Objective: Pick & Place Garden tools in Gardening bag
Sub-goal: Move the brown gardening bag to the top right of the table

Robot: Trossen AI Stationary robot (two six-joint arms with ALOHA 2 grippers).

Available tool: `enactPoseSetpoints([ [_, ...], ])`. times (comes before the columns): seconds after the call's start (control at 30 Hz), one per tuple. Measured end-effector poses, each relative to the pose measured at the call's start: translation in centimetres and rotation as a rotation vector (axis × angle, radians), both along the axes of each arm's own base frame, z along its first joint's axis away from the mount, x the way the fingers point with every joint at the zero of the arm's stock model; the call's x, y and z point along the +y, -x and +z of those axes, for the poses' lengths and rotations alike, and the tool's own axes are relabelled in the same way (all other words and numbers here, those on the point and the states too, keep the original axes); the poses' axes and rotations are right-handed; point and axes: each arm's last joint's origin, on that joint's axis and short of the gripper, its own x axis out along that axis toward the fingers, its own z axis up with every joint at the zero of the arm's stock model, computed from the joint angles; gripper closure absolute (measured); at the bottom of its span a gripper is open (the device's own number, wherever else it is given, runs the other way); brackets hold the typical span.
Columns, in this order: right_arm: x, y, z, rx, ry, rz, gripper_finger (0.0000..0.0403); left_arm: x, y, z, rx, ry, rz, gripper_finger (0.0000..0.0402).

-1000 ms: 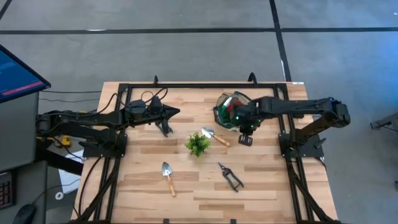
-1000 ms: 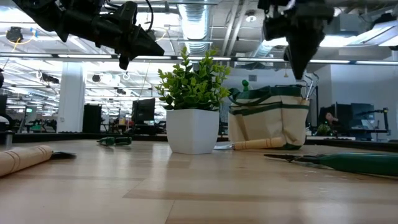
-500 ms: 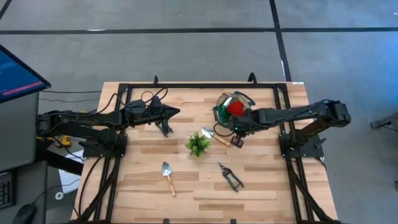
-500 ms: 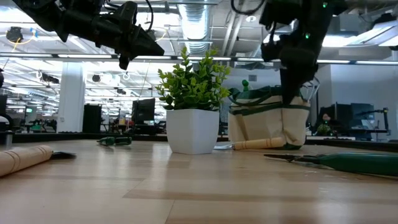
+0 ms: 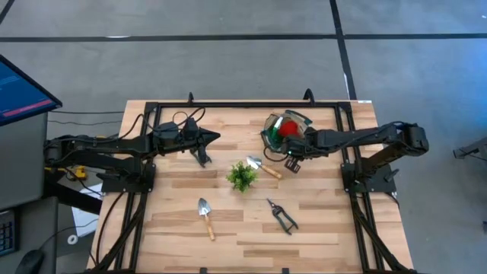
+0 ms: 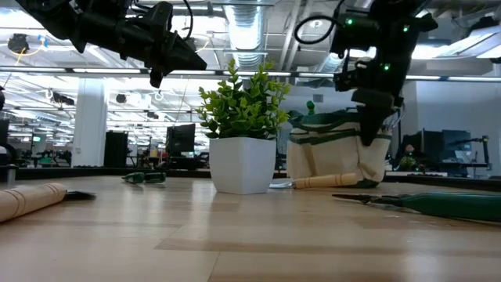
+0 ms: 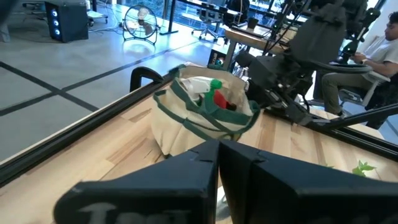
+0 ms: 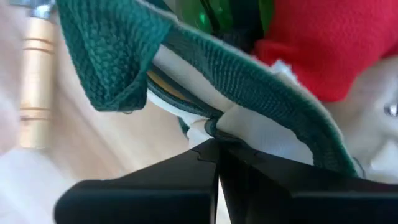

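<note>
A pale wooden tabletop (image 5: 183, 221) with a black frame stands on a grey floor; in the low view an office hall with ceiling lights lies behind it.

Loose on the wood are four tools. Two are wooden-handled trowels: one trowel (image 5: 205, 215) near the front on the left, the other trowel (image 5: 263, 167) just right of the single potted plant (image 5: 242, 176) at the middle. One pair of pruning shears (image 5: 281, 215) lies at the front, right of the plant, and one green-handled tool at the back left.

There is one gardening bag (image 5: 280, 135), at the back right of the tabletop, upright and open-topped. Inside it show red gloves (image 5: 288, 130) and a green spray bottle (image 7: 215, 85).

The left claw (image 5: 202, 157) hangs above the back left of the tabletop, well apart from every tool, clenched on nothing. The right claw (image 5: 292, 163) is at the bag's near side, its tips against the dark green rim (image 8: 249, 87), clenched; whether it pinches the fabric I cannot tell.
</note>
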Motion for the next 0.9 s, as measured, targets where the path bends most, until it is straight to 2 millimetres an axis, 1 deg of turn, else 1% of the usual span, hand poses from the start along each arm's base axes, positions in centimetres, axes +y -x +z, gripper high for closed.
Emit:
enactPoseSetpoints([
  [0.33,-2.4,0.9,0.0,0.085,0.04,-0.026,0.0403,0.0,0.0,0.0,0.0,0.0,0.0,0.04],
  [0.53,-2.6,1.4,-0.1,0.135,0.052,-0.027,0.0403,0.0,0.0,0.0,0.0,0.0,0.0,0.04],
  [0.63,-2.3,1.4,0.1,0.123,0.007,0.021,0.0403,0.0,0.0,0.0,0.0,0.0,0.0,0.04],
  [0.7,-1.7,1.5,0.8,0.083,-0.036,0.057,0.0403,0.0,0.0,0.0,0.0,0.0,0.0,0.04],
  [0.77,-1.1,1.9,2.0,0.044,-0.096,0.094,0.0403,0.0,0.0,0.0,0.0,0.0,0.0,0.04],
  [0.9,-0.1,2.6,5.5,-0.157,-0.242,0.195,0.0403,0.0,0.0,0.0,0.0,0.0,0.0,0.04],
])
